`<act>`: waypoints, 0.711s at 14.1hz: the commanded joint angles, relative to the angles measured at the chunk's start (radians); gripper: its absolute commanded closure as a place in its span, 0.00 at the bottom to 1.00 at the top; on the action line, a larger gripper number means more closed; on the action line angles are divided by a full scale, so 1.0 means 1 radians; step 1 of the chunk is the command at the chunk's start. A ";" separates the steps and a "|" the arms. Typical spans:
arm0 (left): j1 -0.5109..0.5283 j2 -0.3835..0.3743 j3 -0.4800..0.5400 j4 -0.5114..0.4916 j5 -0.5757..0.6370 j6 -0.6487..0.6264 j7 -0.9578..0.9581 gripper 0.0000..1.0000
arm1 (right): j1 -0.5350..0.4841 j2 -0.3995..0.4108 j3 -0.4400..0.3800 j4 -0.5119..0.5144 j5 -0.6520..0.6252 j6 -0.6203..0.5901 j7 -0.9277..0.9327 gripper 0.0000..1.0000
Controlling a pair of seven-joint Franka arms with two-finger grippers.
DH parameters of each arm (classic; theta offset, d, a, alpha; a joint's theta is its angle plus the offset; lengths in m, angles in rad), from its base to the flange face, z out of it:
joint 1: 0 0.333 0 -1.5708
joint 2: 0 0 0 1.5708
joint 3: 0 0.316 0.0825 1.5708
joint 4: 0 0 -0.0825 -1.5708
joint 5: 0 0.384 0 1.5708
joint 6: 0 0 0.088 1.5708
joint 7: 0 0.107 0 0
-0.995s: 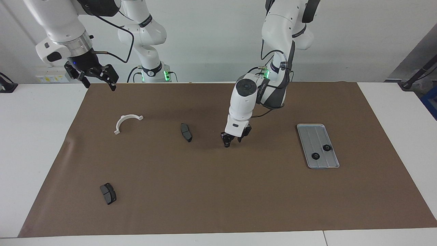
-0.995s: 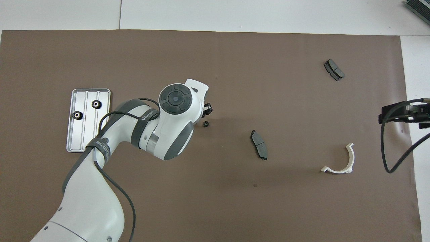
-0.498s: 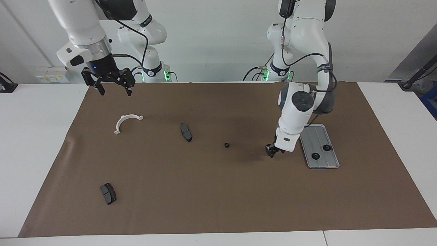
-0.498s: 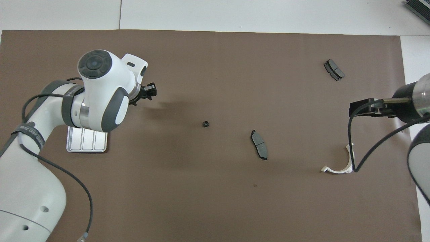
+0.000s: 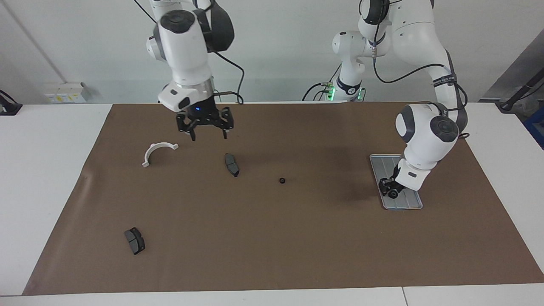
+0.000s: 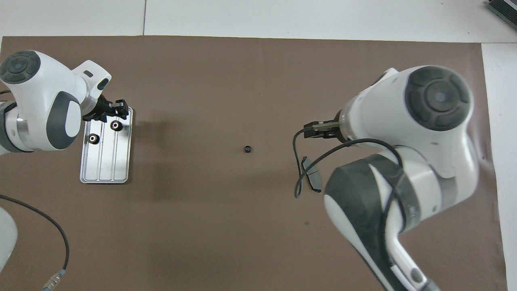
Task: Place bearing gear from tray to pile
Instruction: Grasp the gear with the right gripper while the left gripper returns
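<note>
Tray point(image 5: 386, 164) lengthwise toward the robots; left fingers point(image 5: 387, 189) half-open over a gear point(image 6: 116, 125); right fingers point(image 5: 208, 133) wide (empty).

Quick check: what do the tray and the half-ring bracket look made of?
Tray: likely metal, silver-grey satin finish; it glints and has pressed lengthwise grooves. Bracket: probably plastic, matte white with no shine, though that is only a guess from its look.

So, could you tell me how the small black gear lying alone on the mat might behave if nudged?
The lone gear looks round, so on edge it might roll. Lying flat on the brown mat, it would probably slide instead. It looks tiny, so likely light.
</note>
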State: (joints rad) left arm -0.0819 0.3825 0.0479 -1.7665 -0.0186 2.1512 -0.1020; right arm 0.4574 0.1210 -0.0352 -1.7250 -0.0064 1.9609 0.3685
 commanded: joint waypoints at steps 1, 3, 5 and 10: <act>0.043 -0.039 -0.011 -0.062 0.014 0.009 0.085 0.41 | 0.078 0.133 -0.006 0.015 0.023 0.161 0.085 0.00; 0.044 -0.051 -0.011 -0.106 0.014 0.051 0.084 0.41 | 0.124 0.218 -0.006 0.038 0.023 0.269 0.121 0.00; 0.044 -0.071 -0.013 -0.177 0.012 0.122 0.076 0.41 | 0.173 0.290 -0.006 0.050 0.005 0.343 0.151 0.14; 0.030 -0.077 -0.014 -0.200 0.006 0.150 0.015 0.41 | 0.227 0.400 -0.006 0.045 -0.058 0.441 0.145 0.44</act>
State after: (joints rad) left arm -0.0462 0.3420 0.0311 -1.9245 -0.0186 2.2792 -0.0613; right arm 0.6917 0.5040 -0.0363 -1.7010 -0.0354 2.4012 0.5071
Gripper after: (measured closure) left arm 0.405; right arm 0.344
